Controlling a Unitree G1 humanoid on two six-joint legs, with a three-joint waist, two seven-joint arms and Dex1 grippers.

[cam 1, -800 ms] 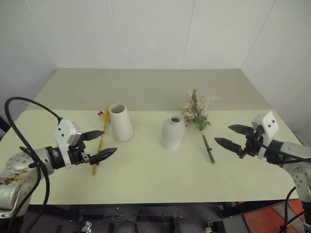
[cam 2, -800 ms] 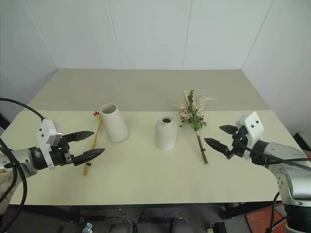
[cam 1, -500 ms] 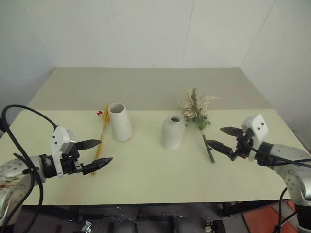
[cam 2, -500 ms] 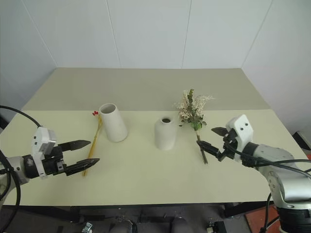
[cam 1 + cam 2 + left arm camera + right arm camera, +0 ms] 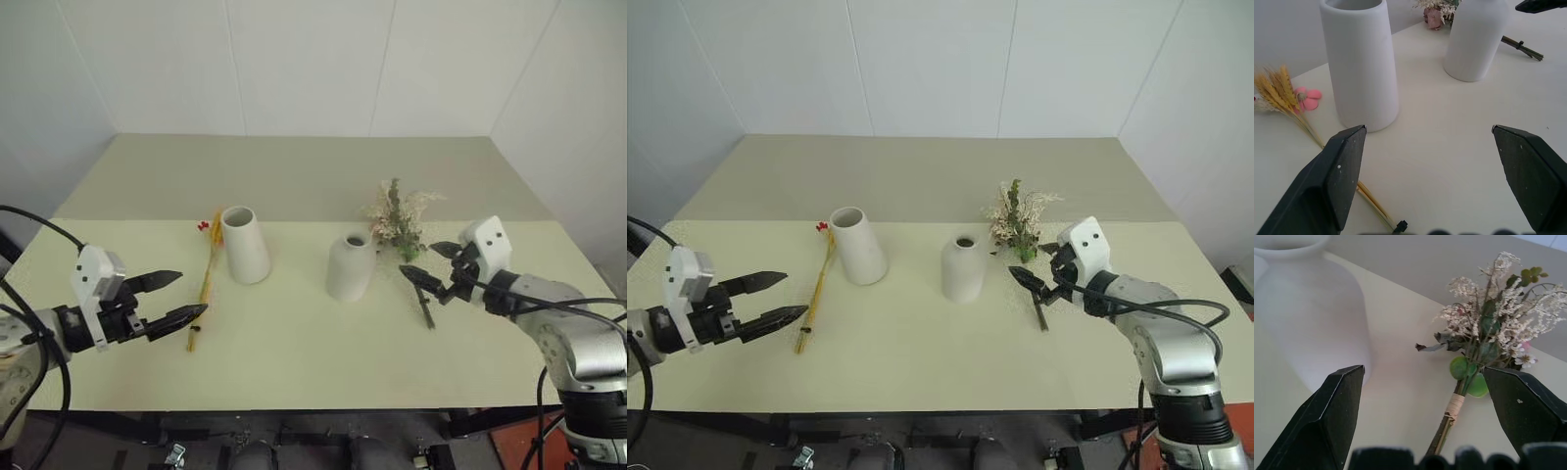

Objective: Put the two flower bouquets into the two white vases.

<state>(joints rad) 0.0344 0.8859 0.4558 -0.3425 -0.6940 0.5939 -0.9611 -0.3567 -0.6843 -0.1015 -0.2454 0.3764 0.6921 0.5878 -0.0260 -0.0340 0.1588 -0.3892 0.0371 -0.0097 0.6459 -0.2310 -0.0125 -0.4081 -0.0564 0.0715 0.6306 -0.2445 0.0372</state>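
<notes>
Two bouquets lie flat on the table (image 5: 294, 362), neither in a vase yet; the slim wheat bouquet (image 5: 206, 279) rests just left of the wide-mouthed vase (image 5: 244, 245), its pink flower and red berries at the far end and its stalk ends pointing toward the robot; the bushy bouquet (image 5: 400, 223) lies just right of the narrow-necked vase (image 5: 349, 266), blooms away from the robot and dark bound stem trailing toward the near edge. Both vases stand upright side by side near the middle of the table, mouths free, so each bunch has a vase close at hand.

The left pincer (image 5: 167, 299) hovers near the stalk end of the wheat bouquet, its fingers spread wide and holding nothing; the right pincer (image 5: 421, 264) hangs just over the bushy bouquet's stem, likewise spread wide and bare, with the stem lying between its fingers in the right wrist view. Each arm looks set to take the bunch on its own side by the stem, which is probably why the stems lie turned toward the robot; the slim stalks would suit the narrow neck, though that vase stands nearer the bushy bunch.
</notes>
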